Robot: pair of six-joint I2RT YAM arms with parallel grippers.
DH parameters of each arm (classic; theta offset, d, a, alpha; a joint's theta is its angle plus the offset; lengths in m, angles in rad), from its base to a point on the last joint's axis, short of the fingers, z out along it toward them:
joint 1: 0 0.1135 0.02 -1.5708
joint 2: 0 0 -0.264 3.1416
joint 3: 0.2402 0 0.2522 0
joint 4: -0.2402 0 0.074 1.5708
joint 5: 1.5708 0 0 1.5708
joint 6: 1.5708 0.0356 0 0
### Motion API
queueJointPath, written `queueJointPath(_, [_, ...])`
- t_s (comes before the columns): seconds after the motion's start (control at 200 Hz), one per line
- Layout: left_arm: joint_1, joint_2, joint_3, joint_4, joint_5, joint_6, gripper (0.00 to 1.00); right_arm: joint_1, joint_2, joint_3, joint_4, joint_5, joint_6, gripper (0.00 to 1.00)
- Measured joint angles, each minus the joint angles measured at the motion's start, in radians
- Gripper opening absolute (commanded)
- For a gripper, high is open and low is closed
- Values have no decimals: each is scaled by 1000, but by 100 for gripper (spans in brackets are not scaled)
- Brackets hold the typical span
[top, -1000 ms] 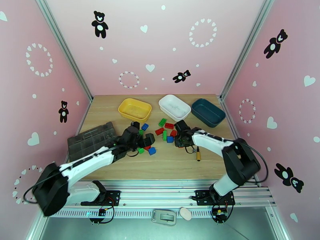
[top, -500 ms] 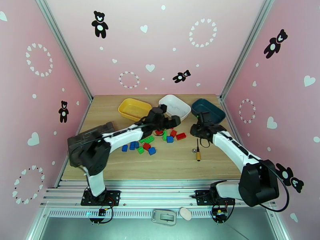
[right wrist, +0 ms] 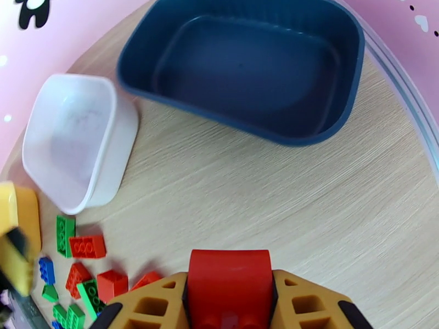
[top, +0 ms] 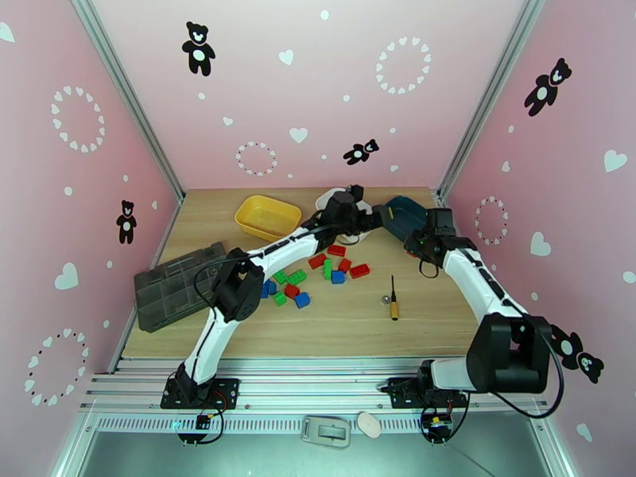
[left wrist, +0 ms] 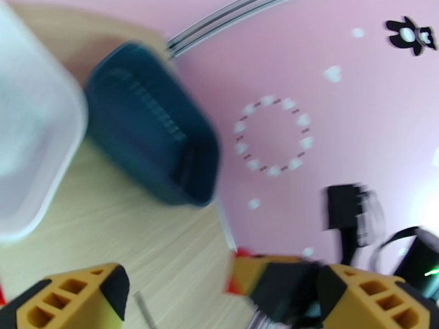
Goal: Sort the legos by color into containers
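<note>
Red, green and blue legos point(top: 296, 276), yellow bin point(top: 266, 217), white bin point(right wrist: 74, 141), dark teal bin point(right wrist: 247, 69), pink walls point(top: 318, 89) with black bears point(top: 198, 48)

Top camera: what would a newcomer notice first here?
The right gripper is shut on a red brick close to the empty dark blue bin. Beside it the open left gripper hangs at the white bin, with loose red, green and blue bricks scattered across the middle of the table.

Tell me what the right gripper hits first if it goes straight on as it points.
The right gripper, holding a red lego, would probably meet the bare wooden table first, just short of the dark teal bin; depth is unclear.
</note>
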Motion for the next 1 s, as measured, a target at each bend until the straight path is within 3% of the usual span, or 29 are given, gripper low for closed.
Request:
queueJointPath(0.22, [0,71,180,-89,0,2,98,-18,72,66,-4,5,0,22])
queueJointPath(0.491, [2,104,191,-173,0,13,98,-19,148,179,-14,40,0,22])
queueJointPath(0.856, [31,52,-60,-126,3,27,98,-38,340,366,-54,117,0,24])
queueJointPath(1.001, [41,-35,-193,-97,2,43,98,-52,435,466,-79,135,-5,38])
